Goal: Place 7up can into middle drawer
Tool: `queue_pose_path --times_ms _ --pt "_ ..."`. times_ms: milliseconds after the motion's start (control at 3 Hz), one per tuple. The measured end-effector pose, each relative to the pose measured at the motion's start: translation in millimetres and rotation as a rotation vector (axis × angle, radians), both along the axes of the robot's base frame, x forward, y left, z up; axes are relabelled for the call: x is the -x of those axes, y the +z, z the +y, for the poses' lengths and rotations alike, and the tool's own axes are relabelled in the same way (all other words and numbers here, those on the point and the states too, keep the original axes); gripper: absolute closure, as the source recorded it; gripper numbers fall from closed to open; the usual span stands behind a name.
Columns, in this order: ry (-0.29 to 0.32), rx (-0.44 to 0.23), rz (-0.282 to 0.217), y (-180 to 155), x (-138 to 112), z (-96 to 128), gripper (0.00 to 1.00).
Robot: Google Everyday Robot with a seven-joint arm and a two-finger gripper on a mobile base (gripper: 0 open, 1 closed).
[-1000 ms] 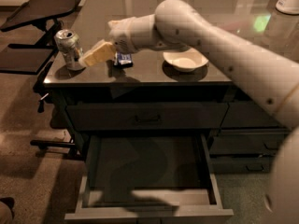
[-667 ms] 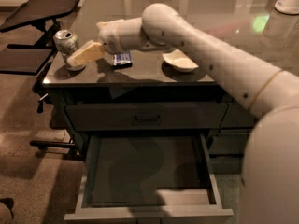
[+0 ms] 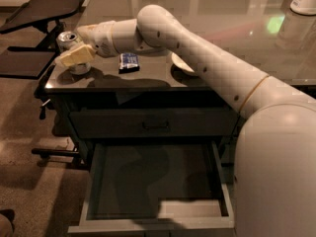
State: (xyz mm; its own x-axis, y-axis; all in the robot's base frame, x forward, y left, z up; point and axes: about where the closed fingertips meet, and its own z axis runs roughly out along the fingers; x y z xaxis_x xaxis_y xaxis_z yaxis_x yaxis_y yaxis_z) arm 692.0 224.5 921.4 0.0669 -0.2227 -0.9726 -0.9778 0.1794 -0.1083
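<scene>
The 7up can, silvery with a shiny top, stands upright at the left front corner of the dark cabinet top. My gripper has reached it from the right and is open around it. One cream finger crosses the front of the can and the other is hidden behind it. The can still rests on the surface. The middle drawer is pulled out wide below, its dark floor bare.
A small blue packet lies just right of the can. A white bowl is partly hidden behind my arm. The shut top drawer front has a small black handle. A black stand is at left.
My gripper has moved left along the cabinet top, from beside the blue packet to around the can. The can and the drawer have not moved.
</scene>
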Motion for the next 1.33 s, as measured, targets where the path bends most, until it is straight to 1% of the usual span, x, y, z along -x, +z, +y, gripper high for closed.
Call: queue_pose_path --times_ms 333,667,1000,1333 --pt "0.043 -0.016 -0.005 2.7 5.7 9.9 0.41" --pt "0.061 -0.019 -0.01 4.3 9.5 9.9 0.65" --pt "0.072 -0.006 -0.011 6.1 15.9 2.6 0.88" --pt "0.075 -0.01 -0.022 18.5 28.0 -16.9 1.0"
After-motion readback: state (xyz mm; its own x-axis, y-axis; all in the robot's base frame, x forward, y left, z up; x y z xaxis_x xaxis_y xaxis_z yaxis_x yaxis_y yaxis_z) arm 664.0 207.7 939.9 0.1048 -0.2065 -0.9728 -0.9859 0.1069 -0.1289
